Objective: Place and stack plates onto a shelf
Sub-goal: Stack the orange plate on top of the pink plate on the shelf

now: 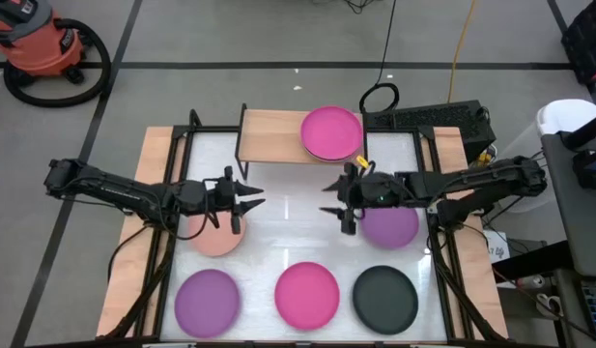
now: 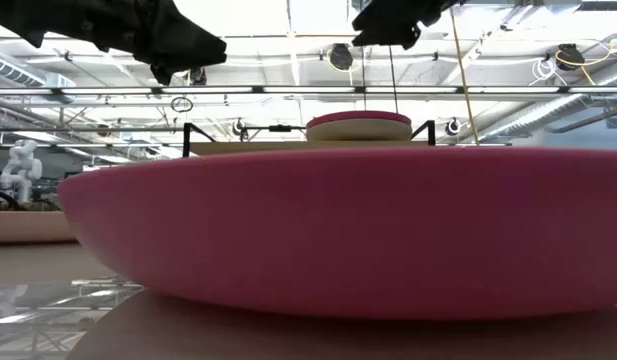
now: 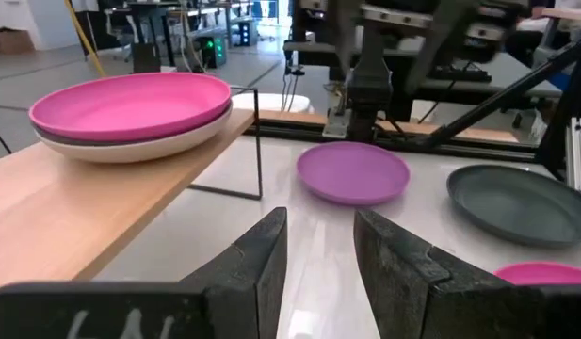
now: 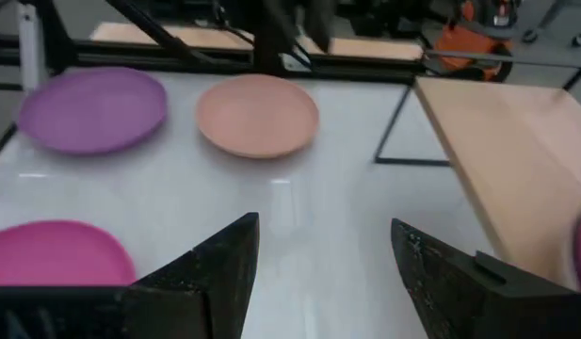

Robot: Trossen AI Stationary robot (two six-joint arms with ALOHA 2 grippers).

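Observation:
The shelf point(image 1: 273, 135) stands at the table's far edge. On its right half a magenta plate point(image 1: 331, 133) lies on a beige plate point(image 3: 139, 143). On the table lie a salmon plate point(image 1: 217, 235), a purple plate point(image 1: 392, 225), and along the near edge a purple point(image 1: 208, 297), a magenta point(image 1: 307, 293) and a black plate point(image 1: 384, 295). My left gripper point(image 1: 251, 196) hovers open over the salmon plate's far right rim, pointing right. My right gripper point(image 1: 328, 198) hovers open left of the purple plate, pointing left. The two face each other across bare table.
The shelf's left half point(image 3: 73, 221) is bare wood. The shelf's thin black legs point(image 4: 392, 122) stand on the white tabletop. Free table lies between the two grippers point(image 1: 288, 208). In the low view the near magenta plate point(image 2: 338, 230) fills the foreground.

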